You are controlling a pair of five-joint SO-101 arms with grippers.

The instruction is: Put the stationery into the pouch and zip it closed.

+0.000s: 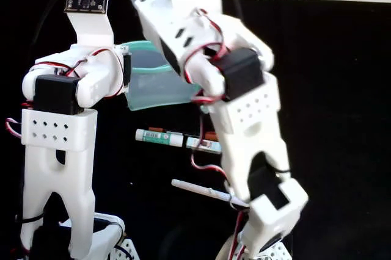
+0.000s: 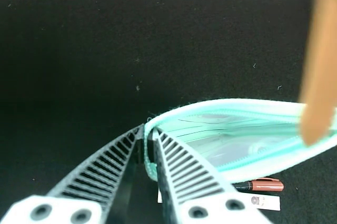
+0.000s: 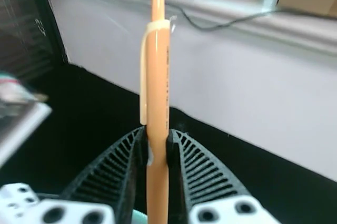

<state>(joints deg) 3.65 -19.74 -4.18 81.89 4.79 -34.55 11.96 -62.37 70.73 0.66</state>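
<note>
my left gripper (image 2: 149,148) clamped shut on end of mint pouch (image 2: 237,134), holding rim up so mouth gapes for loading. my right gripper (image 3: 156,142) pinches orange pen (image 3: 157,77) upright, hanging just above pouch's far end, set, i judge, for straight drop. pen not yet inside. markers (image 1: 160,137) and white stick (image 1: 201,190) lie on black table (image 1: 336,89) near pouch.

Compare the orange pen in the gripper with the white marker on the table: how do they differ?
The orange pen has a pale clip; the white marker has green markings. The orange pen stands upright in the right gripper; the white marker lies flat on the table, unheld. Both are slim writing tools.
</note>
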